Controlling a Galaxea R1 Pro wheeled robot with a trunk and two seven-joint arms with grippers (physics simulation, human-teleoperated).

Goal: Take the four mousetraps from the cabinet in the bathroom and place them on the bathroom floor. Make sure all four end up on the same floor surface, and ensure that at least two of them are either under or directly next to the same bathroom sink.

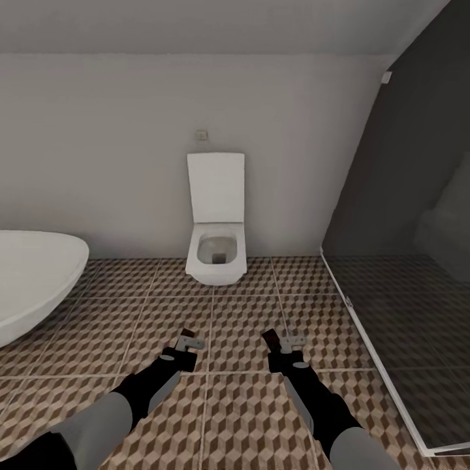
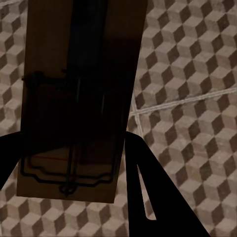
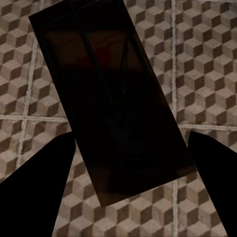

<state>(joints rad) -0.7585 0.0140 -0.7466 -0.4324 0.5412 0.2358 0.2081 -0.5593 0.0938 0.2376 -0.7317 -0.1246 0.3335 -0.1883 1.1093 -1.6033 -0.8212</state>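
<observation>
A mousetrap is held between the fingers of the left gripper, its wire parts seen plainly in the left wrist view; a second mousetrap is clamped in the right gripper, dark and tilted in the right wrist view. Both are carried above the bathroom floor, clear of the tiles. The step in hand is judged to be the carrying of two traps toward a placing spot; the other two traps and the cabinet are not accounted for here. A white basin is seen at the left, well apart from both grippers; whether it is the sink cannot be told. Ahead a toilet stands against the wall, and a dark glass partition closes the right side. Open tile lies between these, so a turn and a low reach would be called for next, with the glass edge to be kept away from
</observation>
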